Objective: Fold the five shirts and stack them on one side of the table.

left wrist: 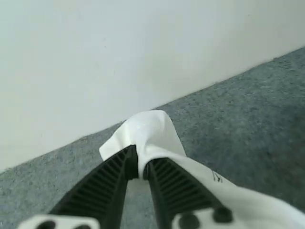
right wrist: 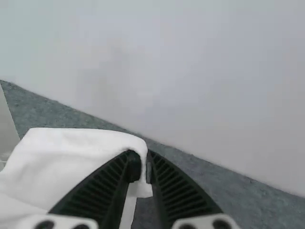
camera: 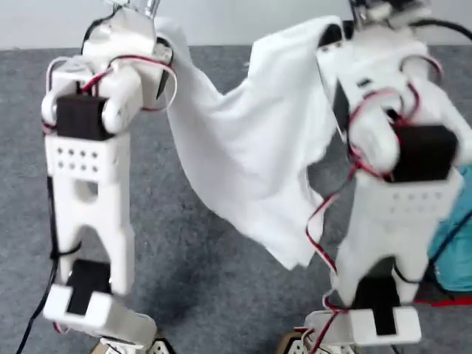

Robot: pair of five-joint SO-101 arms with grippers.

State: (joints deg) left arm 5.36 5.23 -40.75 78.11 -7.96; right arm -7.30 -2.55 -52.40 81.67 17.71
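A white shirt point(camera: 251, 162) hangs in the air between my two raised arms, sagging toward the grey table point(camera: 192, 273). My left gripper point(left wrist: 139, 168) is shut on one upper corner of the white shirt point(left wrist: 147, 131), the cloth bunched over its black fingers point(left wrist: 109, 179). My right gripper point(right wrist: 143, 167) is shut on the other upper corner of the white shirt point(right wrist: 71, 157). In the high view the left gripper point(camera: 164, 59) is at the back left and the right gripper point(camera: 333, 37) at the back right, both high above the table.
A teal garment point(camera: 456, 236) lies at the right edge of the table beside the right arm's base. A pale wall point(left wrist: 119, 57) rises behind the table's far edge. Grey carpet-like surface stretches under the hanging shirt.
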